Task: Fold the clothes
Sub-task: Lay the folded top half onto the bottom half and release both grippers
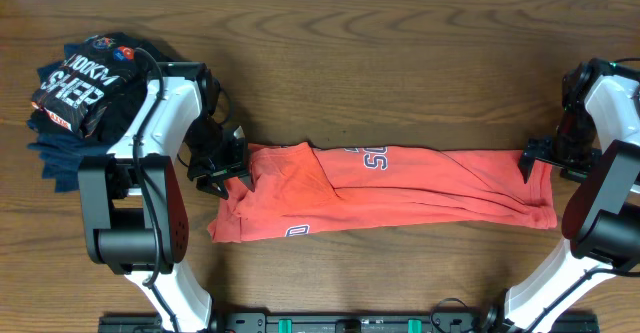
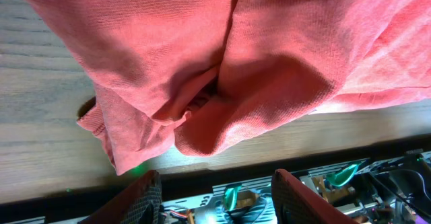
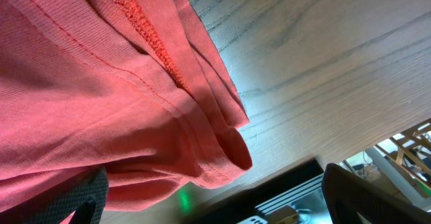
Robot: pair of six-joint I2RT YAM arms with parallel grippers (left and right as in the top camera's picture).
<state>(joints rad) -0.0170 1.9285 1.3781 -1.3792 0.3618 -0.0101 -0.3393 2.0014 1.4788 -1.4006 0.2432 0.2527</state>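
**Shirt laid out as a long strip, both claws spread at its ends**

The red shirt [image 1: 400,188] lies flat on the counter [image 1: 380,43] between the two arms, already doubled into a narrow strip. Its long axis runs left to right across the counter, with one end by each arm. The left claw [image 1: 222,163] sits at the rumpled left end and the right claw [image 1: 535,158] at the neater right end. That placement would suit drawing the strip taut from both ends so the fold lies straight.

Neither wrist view shows any cloth pinched. The left claw is spread just off the bunched edge. The right claw is spread wide, with the stitched corner lying ahead of it.

Bits of white lettering [image 1: 372,159] show along the far long edge and near the left front corner. I cannot tell which end is the collar and which is the hem.

A stack of dark clothes [image 1: 75,93] rests well apart from the shirt, at the far left beside the left arm.
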